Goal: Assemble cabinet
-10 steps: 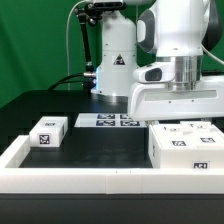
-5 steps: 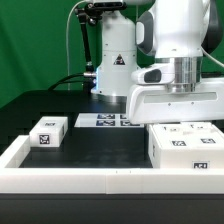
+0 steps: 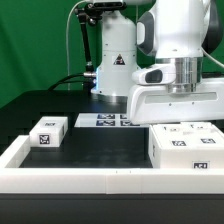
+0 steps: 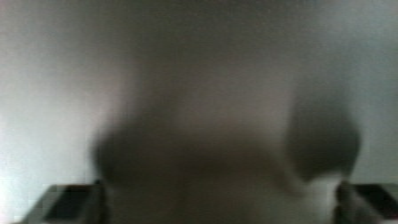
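Observation:
The cabinet (image 3: 185, 146) is a large white tagged box at the exterior view's right, just behind the front rail. My gripper (image 3: 178, 116) hangs straight down right behind and above its back edge, and the box hides the fingertips. The wrist view is filled by a blurred grey-white surface very close to the camera. There the gripper (image 4: 217, 206) shows only two dark fingers (image 4: 71, 204) far apart at the frame's corners, so it looks open. A small white tagged drawer block (image 3: 47, 132) lies on the black table at the exterior view's left.
The marker board (image 3: 108, 121) lies flat mid-table before the robot base (image 3: 115, 60). A long low white rail (image 3: 90, 181) runs along the front, and another along the left side. A green curtain stands behind.

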`<action>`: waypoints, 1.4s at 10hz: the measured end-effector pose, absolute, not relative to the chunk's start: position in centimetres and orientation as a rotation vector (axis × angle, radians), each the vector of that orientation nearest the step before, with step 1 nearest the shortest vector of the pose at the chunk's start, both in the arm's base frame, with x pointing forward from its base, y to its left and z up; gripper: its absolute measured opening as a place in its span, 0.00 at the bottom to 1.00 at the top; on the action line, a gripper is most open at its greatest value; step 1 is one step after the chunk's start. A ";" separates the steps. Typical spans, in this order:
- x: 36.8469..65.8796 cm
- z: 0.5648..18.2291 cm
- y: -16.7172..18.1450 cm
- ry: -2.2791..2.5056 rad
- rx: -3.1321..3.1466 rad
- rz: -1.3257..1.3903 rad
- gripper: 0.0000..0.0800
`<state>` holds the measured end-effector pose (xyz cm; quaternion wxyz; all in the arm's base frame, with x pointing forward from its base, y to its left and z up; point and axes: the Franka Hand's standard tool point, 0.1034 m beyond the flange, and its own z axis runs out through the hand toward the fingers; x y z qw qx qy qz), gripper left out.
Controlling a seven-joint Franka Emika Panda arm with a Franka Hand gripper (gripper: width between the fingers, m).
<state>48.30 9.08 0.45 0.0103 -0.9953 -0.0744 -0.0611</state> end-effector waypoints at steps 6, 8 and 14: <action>48.0 0.3 9.0 -0.277 -3.105 -0.192 0.01; 48.0 0.3 9.0 -0.278 -3.104 -0.192 0.00; 47.9 1.6 8.9 -0.313 -3.108 -0.147 0.00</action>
